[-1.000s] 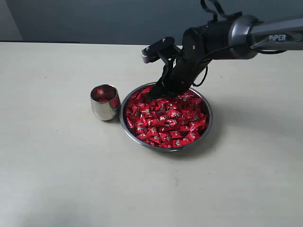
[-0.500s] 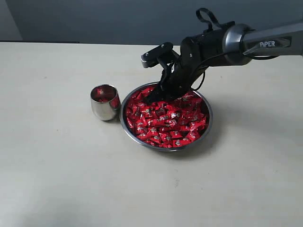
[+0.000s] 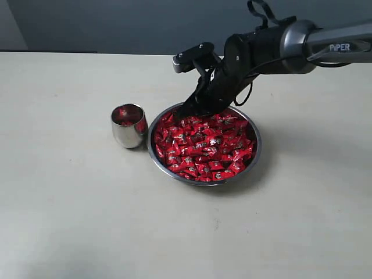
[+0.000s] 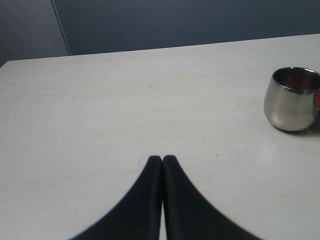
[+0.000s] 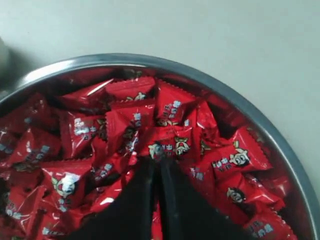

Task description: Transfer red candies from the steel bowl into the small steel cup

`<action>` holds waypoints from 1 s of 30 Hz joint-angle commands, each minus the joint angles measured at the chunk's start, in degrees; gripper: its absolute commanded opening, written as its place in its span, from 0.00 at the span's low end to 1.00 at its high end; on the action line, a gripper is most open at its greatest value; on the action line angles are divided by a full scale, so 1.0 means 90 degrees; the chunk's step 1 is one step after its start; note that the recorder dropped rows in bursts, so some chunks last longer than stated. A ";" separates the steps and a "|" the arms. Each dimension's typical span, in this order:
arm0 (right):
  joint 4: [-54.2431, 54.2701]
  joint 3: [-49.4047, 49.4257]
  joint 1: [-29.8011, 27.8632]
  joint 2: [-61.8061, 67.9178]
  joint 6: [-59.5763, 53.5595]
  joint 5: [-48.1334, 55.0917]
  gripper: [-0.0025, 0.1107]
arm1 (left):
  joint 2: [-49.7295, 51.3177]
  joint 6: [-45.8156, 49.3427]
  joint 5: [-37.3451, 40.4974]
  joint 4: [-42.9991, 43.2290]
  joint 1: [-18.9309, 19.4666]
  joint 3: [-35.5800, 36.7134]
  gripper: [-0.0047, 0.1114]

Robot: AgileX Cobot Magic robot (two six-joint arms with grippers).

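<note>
The steel bowl (image 3: pixel 258 142) sits mid-table, heaped with red candies (image 3: pixel 203 148). To its left stands the small steel cup (image 3: pixel 128 131), with some red showing inside. My right gripper (image 3: pixel 187 110) hangs over the bowl's far-left part, just above the pile. In the right wrist view its fingers (image 5: pixel 157 161) stand almost together, with only a thin slit between them. They point at the red candies (image 5: pixel 130 120) inside the bowl's rim (image 5: pixel 150 61), and one candy lies right at the tips. My left gripper (image 4: pixel 162 158) is shut and empty over bare table, with the cup (image 4: pixel 291 105) off to one side.
The pale tabletop (image 3: pixel 70 203) stretches around the bowl and the cup. A dark wall (image 3: pixel 116 23) runs along its far edge. The right arm's dark body (image 3: pixel 273 46) reaches in from the right, above the bowl.
The right gripper has shifted only a little over the candy pile. The bowl and the cup have not moved.
</note>
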 commanded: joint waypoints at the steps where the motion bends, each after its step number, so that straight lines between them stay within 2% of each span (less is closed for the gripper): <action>1: 0.0045 0.0003 -0.0031 0.0071 -0.0113 -0.0065 0.31 | -0.0030 -0.0017 -0.0032 0.0013 -0.0035 -0.0053 0.04; 2: 0.0045 0.0003 -0.0031 0.0057 -0.0125 -0.0042 0.34 | -0.0030 -0.0017 -0.0032 0.0013 -0.0035 -0.0053 0.04; 9: -0.0696 0.0003 -0.0031 0.0016 -0.0129 0.0478 0.33 | -0.0030 -0.0017 -0.0032 0.0013 -0.0035 -0.0053 0.04; 17: -0.1110 0.0003 -0.0102 0.0102 0.0088 0.0389 0.33 | -0.0030 -0.0017 -0.0032 0.0013 -0.0035 -0.0053 0.04; 19: -0.1110 0.0003 -0.0102 0.0164 0.0088 0.0351 0.28 | -0.0030 -0.0017 -0.0032 0.0013 -0.0035 -0.0053 0.04; 22: -0.0868 0.0003 -0.0102 0.0251 0.0088 0.0237 0.02 | -0.0030 -0.0017 -0.0032 0.0013 -0.0035 -0.0053 0.04; 30: -0.0837 0.0003 -0.0102 -0.0373 0.0088 0.0334 0.02 | -0.0030 -0.0017 -0.0032 0.0013 -0.0035 -0.0053 0.04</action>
